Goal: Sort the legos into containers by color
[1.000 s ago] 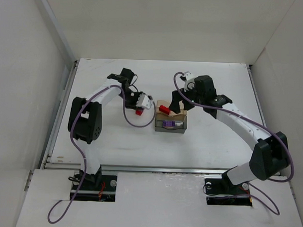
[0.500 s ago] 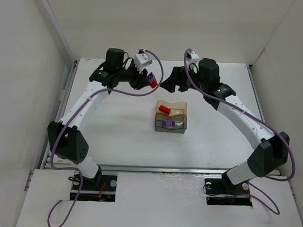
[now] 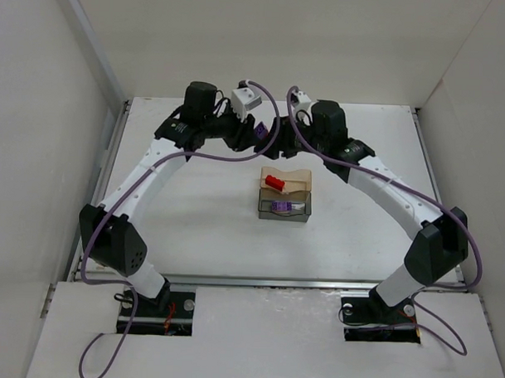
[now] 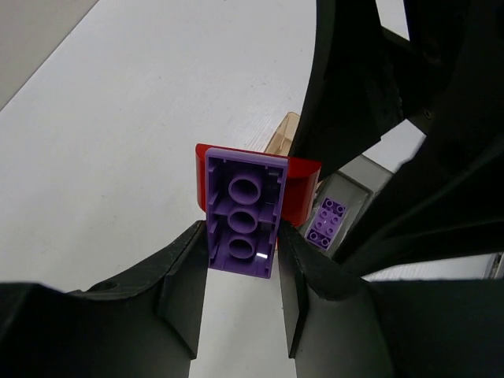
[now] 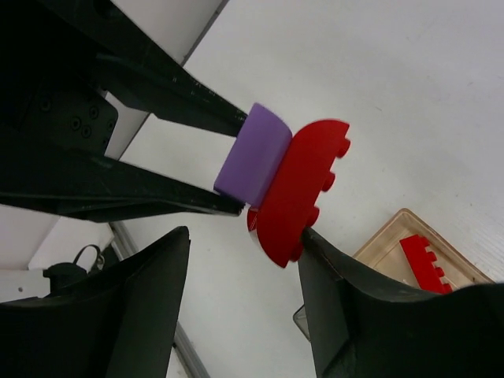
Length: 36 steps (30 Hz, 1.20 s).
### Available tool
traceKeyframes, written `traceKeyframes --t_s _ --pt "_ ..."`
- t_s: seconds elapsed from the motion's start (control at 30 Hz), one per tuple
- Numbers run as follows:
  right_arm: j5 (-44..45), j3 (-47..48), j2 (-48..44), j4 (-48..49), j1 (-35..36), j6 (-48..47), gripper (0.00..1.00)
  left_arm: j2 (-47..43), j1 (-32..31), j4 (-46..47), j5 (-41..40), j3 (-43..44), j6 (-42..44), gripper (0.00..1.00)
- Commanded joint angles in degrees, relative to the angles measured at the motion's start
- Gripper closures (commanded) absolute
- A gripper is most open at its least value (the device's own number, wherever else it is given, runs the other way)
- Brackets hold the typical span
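Right now I see the left gripper (image 4: 242,240) pinching a purple brick (image 4: 240,224) w/ a red brick (image 5: 303,189) stuck on — held up beyond the amber tray (image 3: 298,177). The right gripper (image 5: 244,236) gapes wide either side of the red one. One red piece (image 3: 273,182) sits in the amber, one purple piece (image 3: 278,206) in the grey tray (image 3: 300,214).

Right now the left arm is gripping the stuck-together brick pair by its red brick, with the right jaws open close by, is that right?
Not quite: the left jaws are shut on the purple brick, while the red brick stuck to it is free, as the left wrist view shows. The right jaws are indeed open close by.
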Motion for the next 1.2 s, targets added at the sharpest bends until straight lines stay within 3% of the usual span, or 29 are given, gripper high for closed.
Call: traceKeyframes --t_s 0.0,0.27,0.3,0.33,0.47,0.57,0.7,0.77,0.93,1.17 --pt "1.5 1.9 -1.5 3.2 0.2 -0.3 0.39 -2.7 -1.9 0.5 0.8 -1.3 2.2 1.00" --pt "2.2 2.4 0.2 3.3 0.2 0.2 0.57 -4.3 -2.5 1.2 0.8 -3.2 3.8 1.00" --pt "2.2 2.4 0.2 3.3 0.2 -0.3 0.62 -4.3 -2.5 1.2 0.8 -3.7 3.8 1.00" --pt "3.0 2.4 -0.4 3.3 0.2 -0.3 0.75 -4.3 -2.5 1.2 0.3 -3.7 4.6 1.00" --pt "4.6 1.9 -0.9 3.3 0.2 -0.3 1.00 -4.3 -2.5 0.6 0.3 -3.7 4.6 1.00" --pt "7.5 -0.9 -1.7 3.3 0.2 0.2 1.00 -4.3 -2.0 2.4 -1.4 -3.7 2.0 1.00" --pt "9.8 -9.6 -2.5 0.7 -4.8 -0.3 1.00 -4.3 1.2 4.9 0.1 -2.7 -3.0 1.00" --pt "13.5 -12.4 -1.3 -3.8 -4.8 -5.7 1.00 -4.9 1.9 6.3 1.4 -2.7 -2.4 1.00" --pt "19.2 -13.6 -1.2 -6.7 -2.4 -14.9 1.00 -6.7 1.9 8.2 2.3 -6.7 -0.4 1.00" --pt "19.4 -10.7 1.5 -10.0 -0.3 -26.2 1.00 -7.2 1.9 8.2 1.6 -8.7 0.2 1.00"
